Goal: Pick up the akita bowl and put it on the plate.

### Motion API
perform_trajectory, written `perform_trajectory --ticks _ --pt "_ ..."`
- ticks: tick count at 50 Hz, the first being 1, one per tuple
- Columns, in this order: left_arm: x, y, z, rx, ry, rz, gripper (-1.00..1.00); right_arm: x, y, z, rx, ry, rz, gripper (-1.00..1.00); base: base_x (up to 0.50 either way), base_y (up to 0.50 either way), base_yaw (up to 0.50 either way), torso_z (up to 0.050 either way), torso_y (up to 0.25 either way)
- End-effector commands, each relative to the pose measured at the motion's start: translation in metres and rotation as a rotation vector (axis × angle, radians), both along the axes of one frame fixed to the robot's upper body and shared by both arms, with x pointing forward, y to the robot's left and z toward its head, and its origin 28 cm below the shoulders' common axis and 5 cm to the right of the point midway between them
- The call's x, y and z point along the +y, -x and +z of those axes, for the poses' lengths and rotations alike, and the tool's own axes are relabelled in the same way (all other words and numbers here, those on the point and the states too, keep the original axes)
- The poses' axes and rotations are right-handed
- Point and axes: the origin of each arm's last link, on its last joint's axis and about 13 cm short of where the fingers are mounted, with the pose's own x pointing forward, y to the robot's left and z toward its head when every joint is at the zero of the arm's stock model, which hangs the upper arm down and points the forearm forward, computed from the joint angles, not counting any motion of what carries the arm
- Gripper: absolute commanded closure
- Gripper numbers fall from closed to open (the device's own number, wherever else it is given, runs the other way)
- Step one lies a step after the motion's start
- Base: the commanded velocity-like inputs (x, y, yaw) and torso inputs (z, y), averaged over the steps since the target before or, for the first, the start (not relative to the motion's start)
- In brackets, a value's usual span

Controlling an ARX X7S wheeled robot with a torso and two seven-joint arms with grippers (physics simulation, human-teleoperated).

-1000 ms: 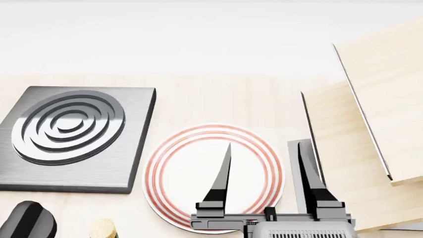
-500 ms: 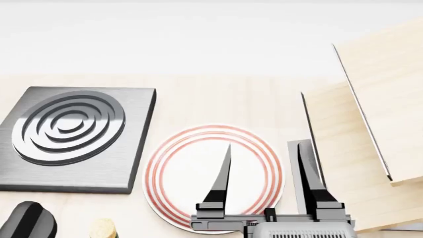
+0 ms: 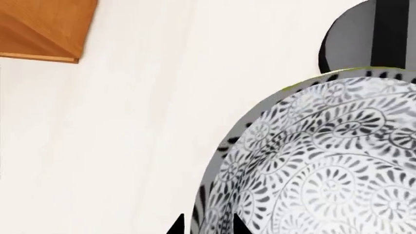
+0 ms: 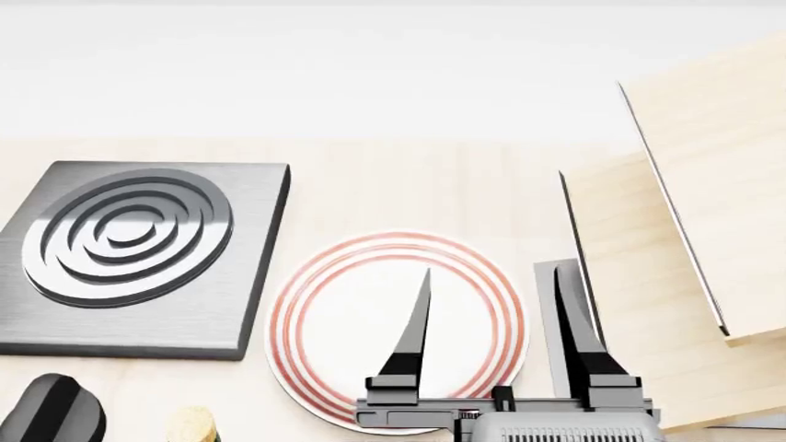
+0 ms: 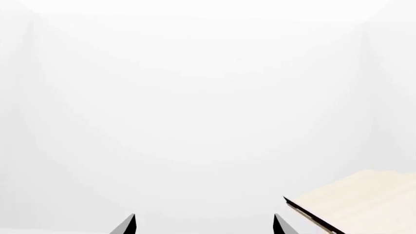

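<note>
The plate (image 4: 368, 318) lies on the counter (image 4: 406, 189) near its front edge; the burner (image 4: 135, 253) lies to its left.

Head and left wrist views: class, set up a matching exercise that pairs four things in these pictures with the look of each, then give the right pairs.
Things:
1. bowl
2. plate
3. burner
4. right gripper

Looks:
A. dark grey square with raised rings
B. white with thin red rings at the rim
C. two dark fingers standing apart
D. white with a dense grey-black leaf pattern

Pairs: 1-D, 2-B, 3-A, 4-C
</note>
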Motion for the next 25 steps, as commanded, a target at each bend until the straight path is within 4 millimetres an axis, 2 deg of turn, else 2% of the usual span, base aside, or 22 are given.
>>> perform_trajectory --ticks 1,16,25 --pt "0.002 0.005 0.003 -0.015 -0.035 0.007 1.0 0.0 0.0 0.0 0.002 -0.003 0.0 -1.0 0.0 0.0 0.0 0.0 0.0" --pt "-0.001 0.015 0.025 -0.126 -0.072 -0.005 1.0 0.0 0.0 0.0 0.0 -0.002 -0.002 -1.0 0.0 0.0 0.0 -0.001 0.0" --pt "-0.006 0.023 0.051 -0.289 -0.086 -0.019 1.0 -0.001 0.0 0.001 -0.002 -0.004 -0.003 -1.0 0.0 0.0 0.0 0.0 0.0"
